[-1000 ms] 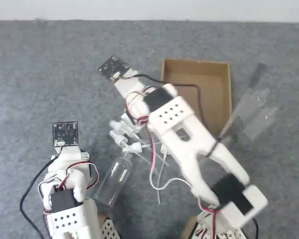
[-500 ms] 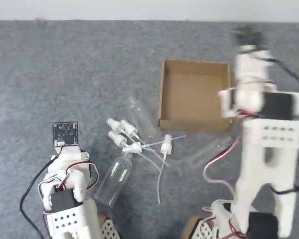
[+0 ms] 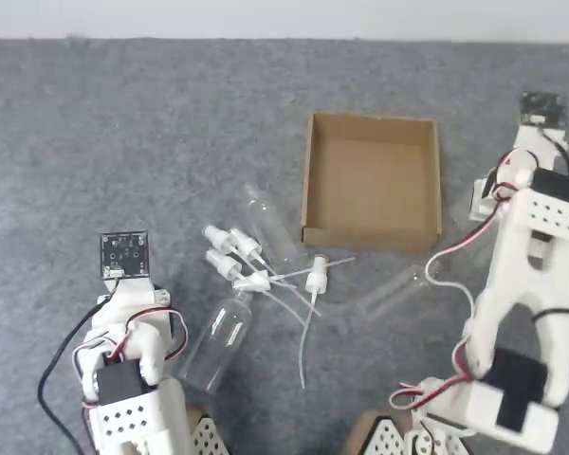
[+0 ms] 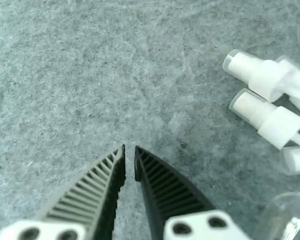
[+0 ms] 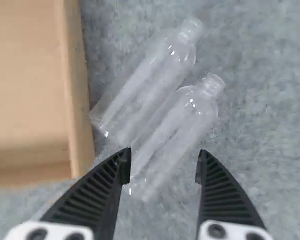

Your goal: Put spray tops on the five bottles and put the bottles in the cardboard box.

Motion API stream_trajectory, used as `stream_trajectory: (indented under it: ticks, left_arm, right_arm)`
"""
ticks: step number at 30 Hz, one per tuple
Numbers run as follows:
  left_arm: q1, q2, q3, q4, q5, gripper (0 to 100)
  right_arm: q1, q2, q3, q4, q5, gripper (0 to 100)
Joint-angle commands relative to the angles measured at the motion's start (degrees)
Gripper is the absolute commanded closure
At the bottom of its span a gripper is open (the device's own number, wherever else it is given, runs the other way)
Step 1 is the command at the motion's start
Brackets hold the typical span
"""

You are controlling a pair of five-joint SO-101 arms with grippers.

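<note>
Within the last second the right arm has swung from above the spray tops (image 3: 239, 258), which lie off the near left corner of the cardboard box (image 3: 372, 119), across to the box's right side. The right gripper (image 5: 163, 155) now hangs over two capless bottles (image 5: 177, 122) lying side by side against the box's right outer wall, its jaws about half open and empty, with the outer bottle lined up between them. The left gripper (image 4: 129, 148) sits left of the box near the tops, jaws all but closed on nothing. No bottle is capped and the box holds nothing — the swing probably sets up a bottle pickup.
</note>
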Motion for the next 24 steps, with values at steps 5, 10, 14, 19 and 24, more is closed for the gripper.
stream_trajectory:
  ticks: [5,10,14,19,24]
  left_arm:
    - [0.18,-0.97,-0.31,0.26,0.35,97]
    - [0.18,-0.97,-0.31,0.26,0.35,97]
    - [0.18,-0.97,-0.31,0.26,0.35,97]
    - [0.18,-0.97,-0.31,0.26,0.35,97]
    - [0.18,-0.97,-0.31,0.26,0.35,97]
  right_arm:
    - [4.35,10.42,-0.53,-9.63,-11.43,82.5]
    - [5.41,16.57,-0.53,-12.88,-11.52,82.7]
    - [5.49,20.97,-0.53,-14.29,-11.25,82.9]
    - [8.04,23.25,-0.35,-12.44,-3.87,87.9]
    - [14.46,23.16,-0.44,-8.31,17.32,96.6]
